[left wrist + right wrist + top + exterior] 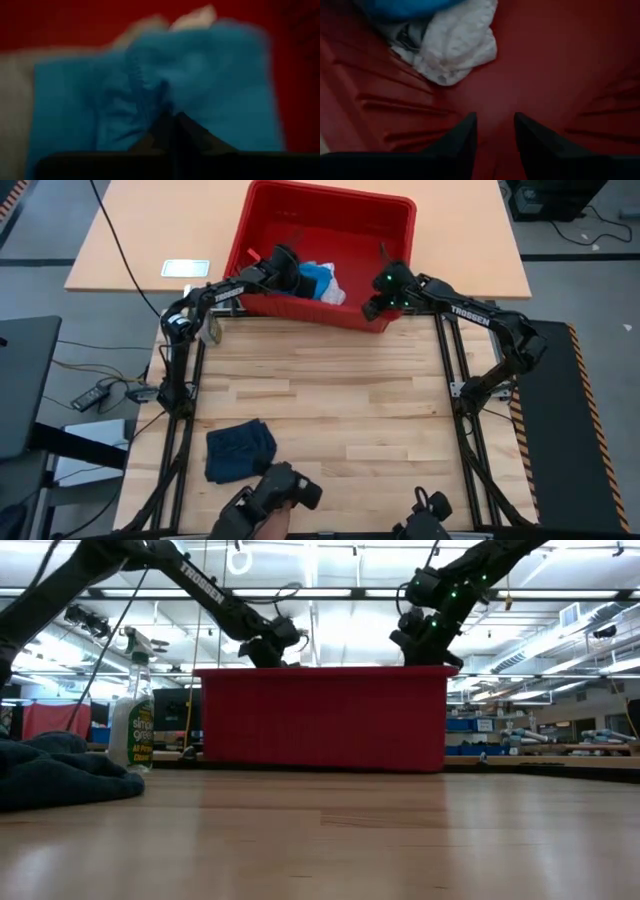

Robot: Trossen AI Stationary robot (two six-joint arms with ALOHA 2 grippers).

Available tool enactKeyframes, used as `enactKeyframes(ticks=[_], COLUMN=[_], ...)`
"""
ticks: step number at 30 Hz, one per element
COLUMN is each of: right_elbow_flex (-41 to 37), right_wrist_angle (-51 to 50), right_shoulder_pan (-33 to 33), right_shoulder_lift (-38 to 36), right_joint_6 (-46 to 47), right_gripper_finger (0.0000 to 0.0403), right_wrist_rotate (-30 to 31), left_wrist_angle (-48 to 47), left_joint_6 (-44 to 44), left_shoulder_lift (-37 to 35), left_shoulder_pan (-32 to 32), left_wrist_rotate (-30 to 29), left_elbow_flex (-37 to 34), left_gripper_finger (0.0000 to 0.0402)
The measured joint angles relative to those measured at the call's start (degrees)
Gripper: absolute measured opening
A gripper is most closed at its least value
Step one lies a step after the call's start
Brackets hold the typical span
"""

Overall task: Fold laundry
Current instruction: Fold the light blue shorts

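Left gripper (296, 272) is down inside the red basket (385, 210) at the far edge of the bench (340, 390), right at the blue garment (317, 275). In the left wrist view its fingers (172, 125) come together to a point with the blue garment (200, 75) bunched over the tips — looks pinched shut on it, though that view is blurry. Right gripper (375, 305) hangs over the basket's near right rim; in the right wrist view its fingers (462, 137) stand a little apart, holding nothing, above the bare red basket floor (560, 65). The white garment (452, 47) lies crumpled in the basket just beside the blue one, and a bit of light grey cloth (405, 37) peeks between them. The dark navy garment (238, 450) lies loosely folded on the bench near the front left corner — well apart from the basket. A spray bottle (133, 715) stands on the bench's left side by the basket.
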Motion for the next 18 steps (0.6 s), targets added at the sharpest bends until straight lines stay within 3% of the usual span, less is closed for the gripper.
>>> enactKeyframes(ticks=[5, 11, 18], right_elbow_flex=[-0.04, -0.13, 0.01], right_wrist_angle=[1.97, 7.58, 14.5], right_shoulder_pan=[-1.25, -1.37, 1.55], right_shoulder_lift=[-0.21, -2.68, -8.34], right_joint_6=[-1.0, -2.1, -2.13], right_gripper_finger=[0.0123, 0.0111, 0.0106], right_wrist_rotate=[4.65, 5.3, 1.91], left_wrist_angle=[7.98, 12.49, 10.52], left_joint_6=[1.83, 10.46, 11.0], left_shoulder_lift=[-8.29, -21.12, -31.73], left_shoulder_pan=[0.22, 0.04, -0.06], left_wrist_rotate=[2.79, 8.08, 26.27], left_elbow_flex=[0.14, 0.23, 0.26], left_gripper_finger=[0.0005, 0.0002, 0.0001])
